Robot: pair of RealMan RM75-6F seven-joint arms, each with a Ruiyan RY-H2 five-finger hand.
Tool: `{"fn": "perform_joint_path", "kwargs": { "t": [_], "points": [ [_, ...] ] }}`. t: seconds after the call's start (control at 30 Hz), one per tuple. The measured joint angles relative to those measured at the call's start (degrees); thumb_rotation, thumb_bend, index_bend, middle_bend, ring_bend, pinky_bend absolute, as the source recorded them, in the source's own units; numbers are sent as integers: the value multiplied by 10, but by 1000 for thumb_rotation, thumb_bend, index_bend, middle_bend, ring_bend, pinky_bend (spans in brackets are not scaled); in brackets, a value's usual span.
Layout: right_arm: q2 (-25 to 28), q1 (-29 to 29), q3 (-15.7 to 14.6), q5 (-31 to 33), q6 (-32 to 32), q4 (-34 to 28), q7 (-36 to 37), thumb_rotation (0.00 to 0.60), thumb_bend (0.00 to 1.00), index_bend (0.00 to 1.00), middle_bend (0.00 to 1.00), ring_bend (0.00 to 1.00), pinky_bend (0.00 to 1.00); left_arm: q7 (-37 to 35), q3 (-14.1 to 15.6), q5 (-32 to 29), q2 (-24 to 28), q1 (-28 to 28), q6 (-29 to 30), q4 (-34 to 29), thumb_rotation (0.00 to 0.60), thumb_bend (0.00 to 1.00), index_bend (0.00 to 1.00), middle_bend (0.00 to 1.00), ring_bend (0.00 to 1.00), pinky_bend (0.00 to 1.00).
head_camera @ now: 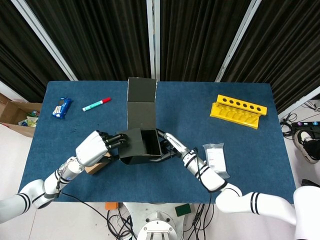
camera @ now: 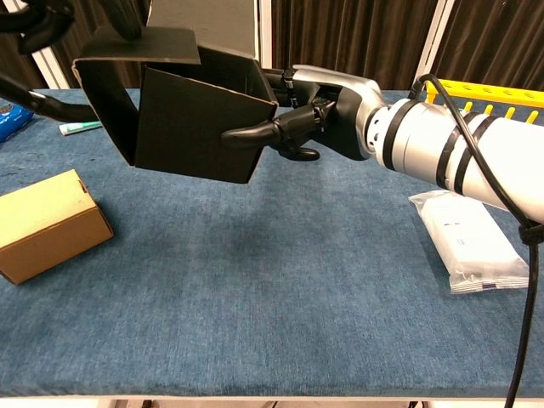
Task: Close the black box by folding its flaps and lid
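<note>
At the far left edge of the head view, about nine o'clock from the table's middle, an open cardboard carton [head_camera: 17,112] stands off the table with mixed items inside that are too small to name. On the blue table [head_camera: 250,150], a blue snack packet [head_camera: 61,107] lies near the ten o'clock corner, with a red-capped teal marker [head_camera: 96,104] just beside it toward the centre. A small tan cardboard box [camera: 47,223], closed, sits on the cloth near eight o'clock, partly hidden in the head view behind the left hand [head_camera: 93,148]. That hand presses its curled fingers against the left side flap of the black box [head_camera: 140,142], pushing the flap inward over the opening. The black box is at the table's centre, held above the cloth in the chest view and tilted, its interior showing empty and its long lid [head_camera: 141,101] standing up toward twelve o'clock. The right hand [head_camera: 171,146] grips the box's right wall, fingers wrapped along the outside and under the edge. At four o'clock from the box lies a clear plastic packet [head_camera: 215,159] of white contents, flat on the cloth. Toward two o'clock sits a yellow rack [head_camera: 238,111] with a row of round holes, all unfilled.
</note>
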Motion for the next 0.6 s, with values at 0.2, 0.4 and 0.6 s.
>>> {"fn": "perform_joint_path", "kwargs": {
  "t": [0.2, 0.4, 0.6],
  "points": [
    [1, 5, -1, -2, -5, 8, 8, 600, 140, 270, 425, 816, 1000, -14, 2, -4, -19, -6, 4, 26, 600, 0, 463, 396, 814, 1000],
    [8, 12, -6, -24, -14, 19, 41, 600, 166, 209, 400, 813, 1000, -15, 9, 2, -39, -16, 6, 62, 600, 0, 447, 392, 806, 1000],
    [17, 18, -17, -58, -16, 29, 81, 600, 175, 144, 360, 768, 1000, -11, 20, 11, -48, -32, -2, 80, 600, 0, 443, 386, 802, 1000]
  ]
}}
